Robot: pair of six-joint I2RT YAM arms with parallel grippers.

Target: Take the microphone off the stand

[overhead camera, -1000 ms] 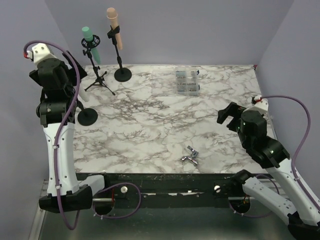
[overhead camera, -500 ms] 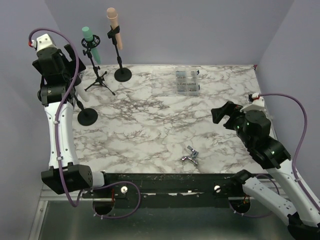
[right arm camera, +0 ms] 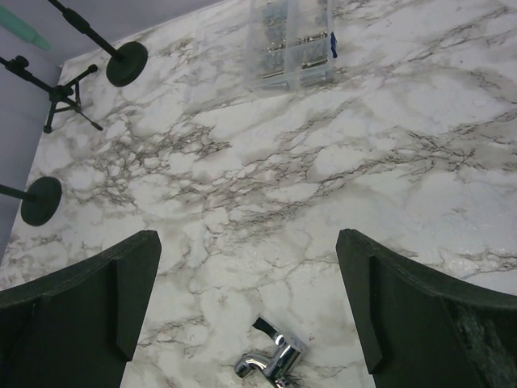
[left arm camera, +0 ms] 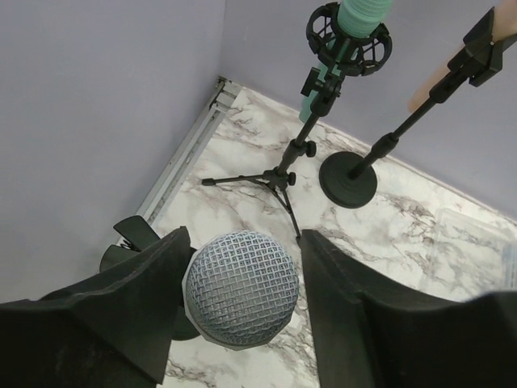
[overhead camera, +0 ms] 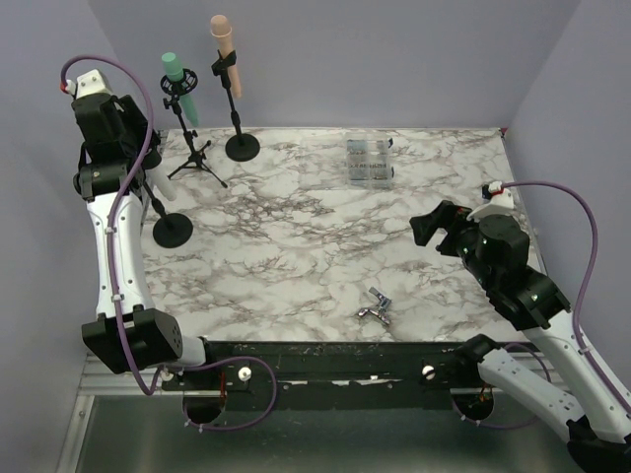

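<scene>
Two steps make up this job, grip and lift, and you are on the first. Your left gripper sits over the grey mesh head of the microphone, one finger on each side, narrowed to about the width of the head. One finger looks to be touching the mesh. Whether the other presses it too cannot be told from the wrist view, so treat the hold as unconfirmed. The microphone is in its stand, the round-based one at the left edge of the desk.

Next, by my judgement, you need a firm squeeze on the head. Then pull along the line of the microphone's body, so that it comes free of the stand rather than tipping it. A round mesh head may slip.

Just behind stand a green microphone on a tripod and a peach-coloured microphone on a second round base. Lifting toward the back would bring you near them.

Your right gripper is spread wide and holds nothing, hovering over the right of the desk, well apart. A metal tap lies below it, and a clear box sits at the back. Neither is in the way.
</scene>
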